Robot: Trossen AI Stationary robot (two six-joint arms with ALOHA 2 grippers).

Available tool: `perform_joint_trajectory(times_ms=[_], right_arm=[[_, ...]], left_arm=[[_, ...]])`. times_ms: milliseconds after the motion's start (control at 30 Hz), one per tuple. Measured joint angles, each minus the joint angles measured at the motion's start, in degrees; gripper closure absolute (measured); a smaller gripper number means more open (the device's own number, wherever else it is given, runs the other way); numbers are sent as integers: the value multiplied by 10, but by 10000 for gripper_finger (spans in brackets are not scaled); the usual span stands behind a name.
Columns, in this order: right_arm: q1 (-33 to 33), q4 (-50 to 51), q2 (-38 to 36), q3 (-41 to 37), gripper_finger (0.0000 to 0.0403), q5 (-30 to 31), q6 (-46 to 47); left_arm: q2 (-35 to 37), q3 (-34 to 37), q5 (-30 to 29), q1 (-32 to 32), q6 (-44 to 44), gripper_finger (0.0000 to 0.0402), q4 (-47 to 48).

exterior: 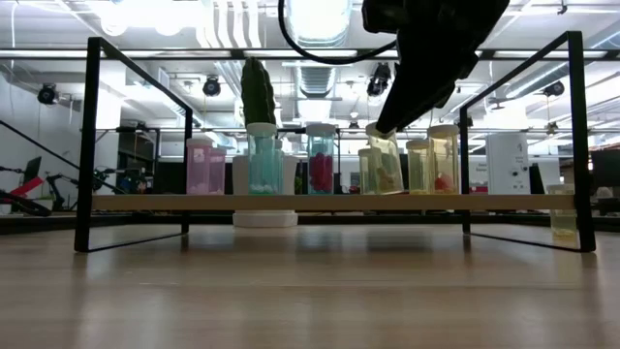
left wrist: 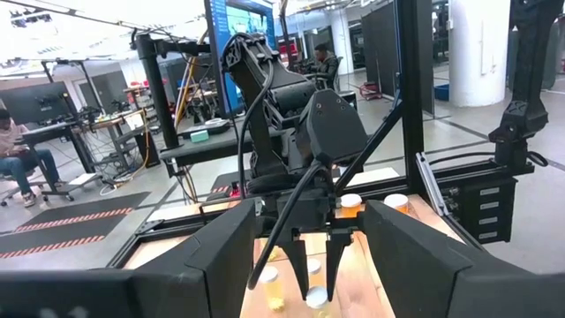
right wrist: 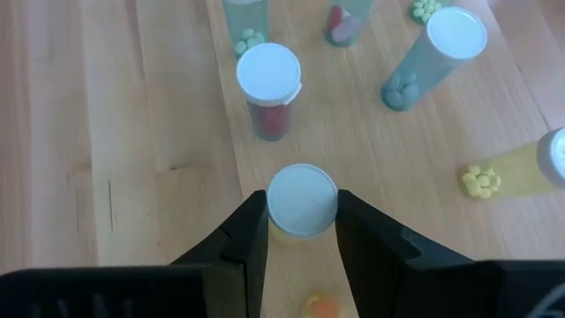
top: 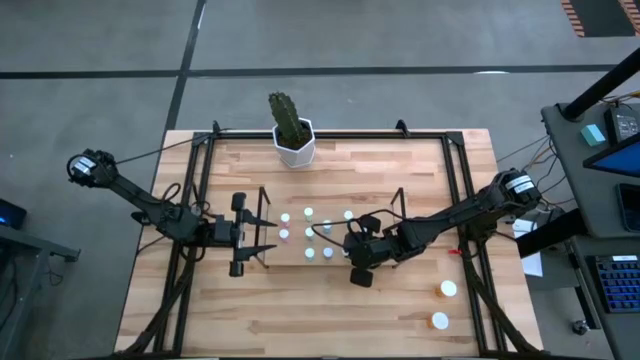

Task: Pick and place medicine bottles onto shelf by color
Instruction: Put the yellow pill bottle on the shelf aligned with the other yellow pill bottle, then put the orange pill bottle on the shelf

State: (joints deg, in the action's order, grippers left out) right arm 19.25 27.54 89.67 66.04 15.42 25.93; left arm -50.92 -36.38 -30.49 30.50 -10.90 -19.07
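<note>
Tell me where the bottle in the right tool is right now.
The yellowish bottle sits between the right tool's fingers, over the shelf's right half in the high view, beside the other bottles standing there.

The right arm reaches in from the right, its gripper (right wrist: 301, 231) pointing down, fingers clamped. The left arm waits at left, its gripper (top: 238, 233) parted.

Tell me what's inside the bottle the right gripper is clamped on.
The right gripper holds a yellowish bottle. Its white cap covers most of the inside; only yellowish pieces show at the bottom, too unclear to identify.
</note>
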Motion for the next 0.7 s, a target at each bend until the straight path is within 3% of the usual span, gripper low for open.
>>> perform_joint_trajectory(times_ms=[233,700], right_arm=[[0,0,0,0,288,1,10],[0,8,0,2,226,2,2]], left_arm=[[0,0,0,0,0,204,-2],[0,0,0,0,0,204,-2]])
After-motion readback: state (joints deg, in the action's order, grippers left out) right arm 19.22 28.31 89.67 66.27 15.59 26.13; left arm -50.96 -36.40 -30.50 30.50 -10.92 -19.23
